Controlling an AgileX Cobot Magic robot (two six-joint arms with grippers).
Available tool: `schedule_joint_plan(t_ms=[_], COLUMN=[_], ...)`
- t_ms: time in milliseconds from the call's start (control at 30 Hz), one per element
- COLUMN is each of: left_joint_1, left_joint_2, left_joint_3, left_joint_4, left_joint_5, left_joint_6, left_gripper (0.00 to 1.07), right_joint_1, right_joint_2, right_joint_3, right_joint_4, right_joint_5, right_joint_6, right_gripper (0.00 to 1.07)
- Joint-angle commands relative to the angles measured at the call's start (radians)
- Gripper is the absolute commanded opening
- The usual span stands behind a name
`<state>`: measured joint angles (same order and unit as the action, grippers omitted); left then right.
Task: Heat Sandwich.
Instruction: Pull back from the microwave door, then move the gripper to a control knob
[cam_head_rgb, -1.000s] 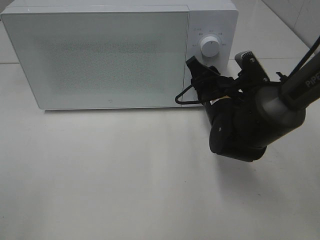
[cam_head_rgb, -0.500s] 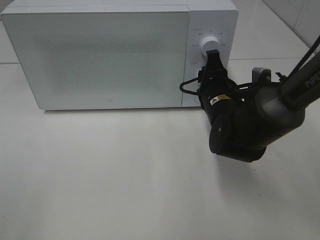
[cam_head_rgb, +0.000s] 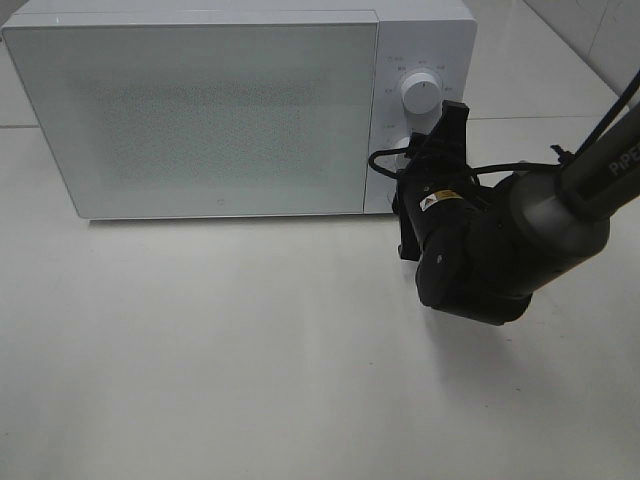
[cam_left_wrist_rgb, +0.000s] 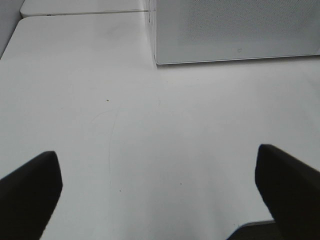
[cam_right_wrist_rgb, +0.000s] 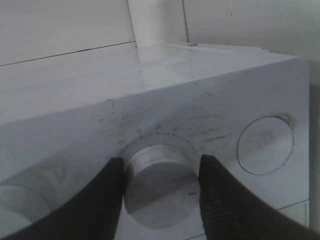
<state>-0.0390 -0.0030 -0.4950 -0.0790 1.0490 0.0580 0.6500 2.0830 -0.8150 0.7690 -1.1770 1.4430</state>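
The white microwave (cam_head_rgb: 220, 110) stands at the back of the table with its door closed. The sandwich is not in view. My right gripper (cam_head_rgb: 428, 140) is at the control panel, just below the upper dial (cam_head_rgb: 421, 92). In the right wrist view my right gripper (cam_right_wrist_rgb: 161, 172) has its two black fingers pressed against both sides of the lower dial (cam_right_wrist_rgb: 160, 192), which has a red mark. My left gripper (cam_left_wrist_rgb: 160, 200) is open and empty, low over the bare table in front of the microwave's left corner (cam_left_wrist_rgb: 160, 55). It is out of the exterior view.
A round button (cam_right_wrist_rgb: 265, 145) sits beside the gripped dial on the panel. The white table (cam_head_rgb: 200, 350) stretches in front of the microwave. My right arm (cam_head_rgb: 500, 250) hangs over the table's right side.
My right gripper has rolled at the wrist and closed in from a wide spread onto the lower dial. The left arm has not visibly moved.
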Motion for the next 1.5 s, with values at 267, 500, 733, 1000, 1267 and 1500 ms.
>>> schedule_joint_plan(t_ms=[267,500,733,1000,1267,1500], left_joint_1=[0.003,0.003,0.003,0.003,0.003,0.003], left_joint_2=[-0.023,-0.023,-0.023,-0.023,-0.023,-0.023], left_joint_3=[0.003,0.003,0.003,0.003,0.003,0.003], left_joint_4=[-0.001,-0.001,-0.001,-0.001,-0.001,-0.001], left_joint_5=[-0.012,-0.012,-0.012,-0.012,-0.012,-0.012], left_joint_6=[0.0,0.0,0.0,0.0,0.0,0.0], left_gripper=[0.98,0.98,0.98,0.98,0.98,0.98], right_joint_1=[0.002,0.002,0.002,0.001,0.001,0.002], right_joint_2=[-0.011,-0.011,-0.011,-0.011,-0.023,-0.094], right_joint_3=[-0.011,-0.011,-0.011,-0.009,-0.004,0.057], right_joint_4=[-0.057,-0.063,-0.055,-0.043,-0.049,-0.103], right_joint_5=[-0.151,-0.151,-0.151,-0.15,-0.039,0.061], right_joint_6=[-0.006,-0.01,-0.038,-0.114,-0.147,-0.27], right_gripper=[0.04,0.1,0.23,0.54,0.8,0.78])
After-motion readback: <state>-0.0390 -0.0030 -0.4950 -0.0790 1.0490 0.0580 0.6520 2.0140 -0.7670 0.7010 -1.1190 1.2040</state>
